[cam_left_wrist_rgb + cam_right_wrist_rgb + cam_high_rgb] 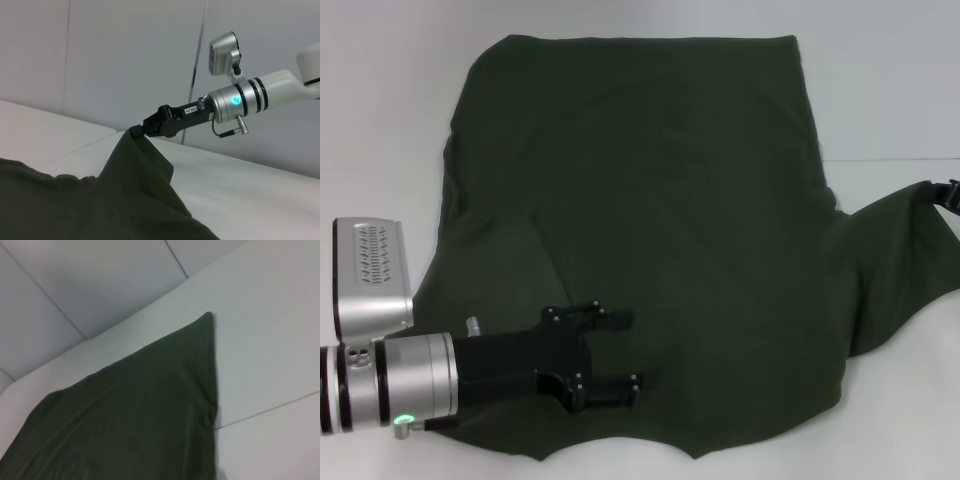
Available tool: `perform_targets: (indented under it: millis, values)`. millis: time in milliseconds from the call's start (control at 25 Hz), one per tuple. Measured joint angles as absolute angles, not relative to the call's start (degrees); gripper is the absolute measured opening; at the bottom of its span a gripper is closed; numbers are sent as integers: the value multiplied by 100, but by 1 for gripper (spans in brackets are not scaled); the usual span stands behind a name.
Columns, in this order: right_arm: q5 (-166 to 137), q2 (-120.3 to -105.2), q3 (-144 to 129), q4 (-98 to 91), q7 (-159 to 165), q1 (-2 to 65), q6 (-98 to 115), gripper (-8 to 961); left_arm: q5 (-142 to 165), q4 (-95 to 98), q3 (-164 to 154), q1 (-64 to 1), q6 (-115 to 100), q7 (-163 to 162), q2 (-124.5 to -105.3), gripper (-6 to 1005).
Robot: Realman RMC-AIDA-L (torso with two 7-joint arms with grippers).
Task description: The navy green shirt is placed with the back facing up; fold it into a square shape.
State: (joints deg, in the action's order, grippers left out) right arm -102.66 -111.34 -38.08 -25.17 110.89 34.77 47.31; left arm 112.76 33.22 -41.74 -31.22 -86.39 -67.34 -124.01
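Olive-green shirt lies spread on a white table. Right gripper pinches one sleeve and lifts it off the table. Left gripper hovers with fingers apart over the near edge. Fabric looks soft, light and limp; grip edges.

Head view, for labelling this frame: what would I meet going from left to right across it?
Left gripper, jaws open over the near hem → the navy green shirt spread on the white table → right gripper at the right edge, lifting a pinched sleeve.
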Motion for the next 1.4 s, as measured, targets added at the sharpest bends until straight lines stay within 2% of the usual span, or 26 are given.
perform_targets:
  millis: [1400]
  values:
    - [-10714,-11108,-4236,-3025,10620,3571,4878,83,11255,3314,-4201,-3146,-8523,-6870,-12401,815]
